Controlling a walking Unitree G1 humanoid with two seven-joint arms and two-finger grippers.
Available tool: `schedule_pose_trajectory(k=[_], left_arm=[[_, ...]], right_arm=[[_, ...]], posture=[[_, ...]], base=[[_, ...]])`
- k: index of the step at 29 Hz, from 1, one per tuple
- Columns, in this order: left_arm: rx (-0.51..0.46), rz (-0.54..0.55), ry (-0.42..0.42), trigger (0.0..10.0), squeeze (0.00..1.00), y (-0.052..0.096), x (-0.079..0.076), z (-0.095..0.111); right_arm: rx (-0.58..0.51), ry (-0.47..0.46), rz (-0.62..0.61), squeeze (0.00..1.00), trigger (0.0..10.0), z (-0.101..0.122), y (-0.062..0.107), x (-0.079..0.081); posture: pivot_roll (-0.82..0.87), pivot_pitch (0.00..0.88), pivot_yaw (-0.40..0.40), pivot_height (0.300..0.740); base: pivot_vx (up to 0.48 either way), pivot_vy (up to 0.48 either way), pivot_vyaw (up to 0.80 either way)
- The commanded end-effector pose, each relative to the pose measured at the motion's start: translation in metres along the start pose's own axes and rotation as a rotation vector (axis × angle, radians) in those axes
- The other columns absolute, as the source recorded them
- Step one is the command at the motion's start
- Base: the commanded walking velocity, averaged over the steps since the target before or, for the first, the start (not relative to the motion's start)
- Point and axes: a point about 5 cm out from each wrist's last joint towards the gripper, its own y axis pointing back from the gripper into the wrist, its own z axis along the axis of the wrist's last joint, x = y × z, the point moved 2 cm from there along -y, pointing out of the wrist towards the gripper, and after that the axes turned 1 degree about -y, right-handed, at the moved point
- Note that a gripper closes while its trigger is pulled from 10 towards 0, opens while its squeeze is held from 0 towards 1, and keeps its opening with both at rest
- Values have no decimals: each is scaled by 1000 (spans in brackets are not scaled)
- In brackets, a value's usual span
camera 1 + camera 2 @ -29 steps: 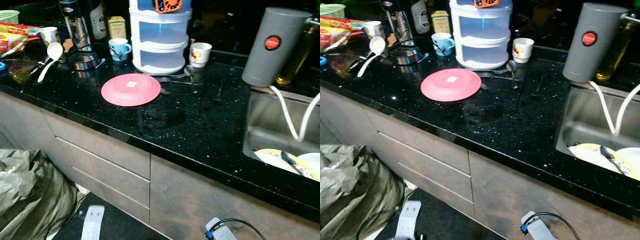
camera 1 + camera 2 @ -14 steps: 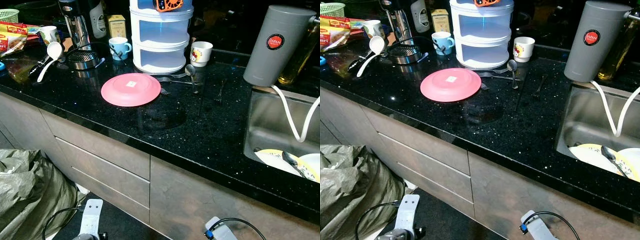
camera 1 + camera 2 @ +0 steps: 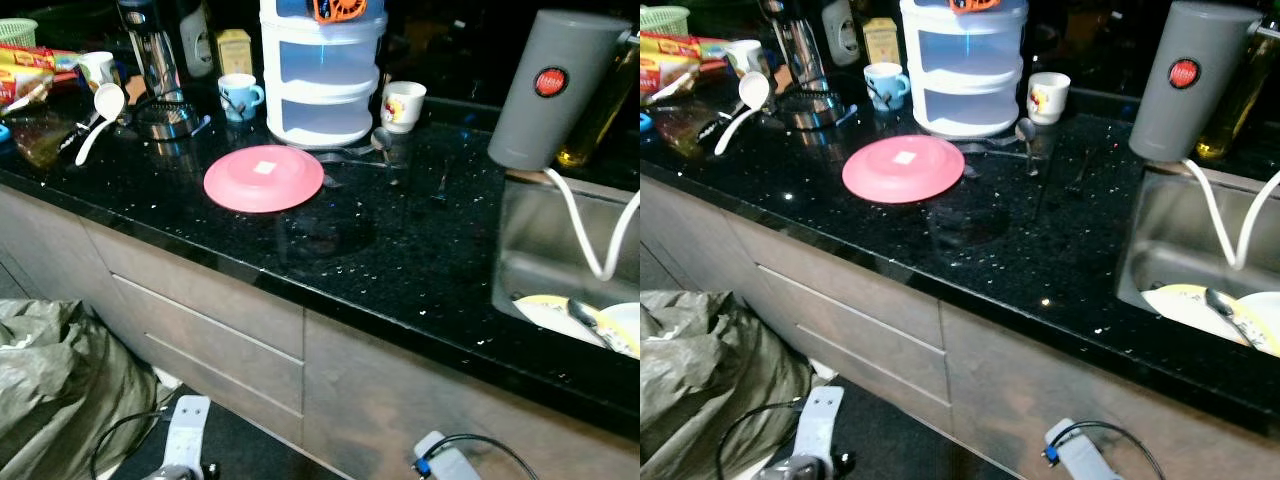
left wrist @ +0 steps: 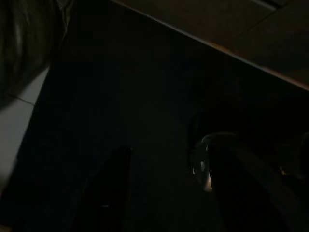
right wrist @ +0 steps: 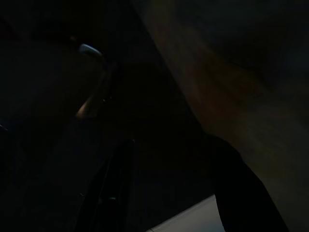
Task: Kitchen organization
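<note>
We face a black counter [image 3: 400,270] with grey drawers [image 3: 210,340] below. Item one: a pink plate [image 3: 263,178], upside down on the counter at 11 o'clock from the view's centre, right beside the cutlery and close in front of the box. Item two: a clear three-tier box [image 3: 322,75] at 12 o'clock behind the plate, an orange thing on its lid. Item three: a blue mug [image 3: 238,96] just beside the box at its 9 o'clock; a white mug [image 3: 403,105] just beside it at its 3 o'clock. Item four: spoons [image 3: 375,148] lying on the counter in front of the white mug. Item five: a white ladle [image 3: 98,115] at 10 o'clock near a round metal strainer [image 3: 163,118]; snack packets [image 3: 25,75] and a green basket [image 3: 15,30] lie beyond it. Item six: a grey flask [image 3: 545,90] at 2 o'clock by the sink [image 3: 530,250], a white hose [image 3: 590,235] looping into the basin, plates [image 3: 585,325] with a spoon lying in it. Item seven: a crumpled grey-green sack [image 3: 60,390] on the floor at 8 o'clock. Our left gripper [image 4: 164,188] hangs low in the dark, fingers apart, holding nothing; our right gripper [image 5: 164,188] hangs likewise, fingers spread and empty.
</note>
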Motion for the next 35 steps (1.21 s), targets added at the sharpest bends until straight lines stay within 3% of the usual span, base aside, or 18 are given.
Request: schedule_pose_trajectory(k=[1,13,22,24,35], left_arm=[[10,15,-6,10000,0,1,6,-1],[10,16,-7,10000,0,1,6,-2],[1,5,19,10000,0,1,6,0],[0,27,-21,10000,0,1,10,2],[-18,50,-4,10000,0,2,13,10]], right_arm=[[4,-4,5,0,10000,-2,0,2],[3,-5,7,0,10000,-2,0,2],[3,-6,8,0,10000,-2,0,2],[3,-5,7,0,10000,-2,0,2],[2,-1,8,0,10000,-2,0,1]], posture=[[-26,0,2,740],[-24,0,1,740],[-25,0,0,740],[-27,0,2,740],[-26,0,-2,740]], base=[[0,386,0],[0,390,0],[0,0,0],[0,-452,0],[0,-345,0]])
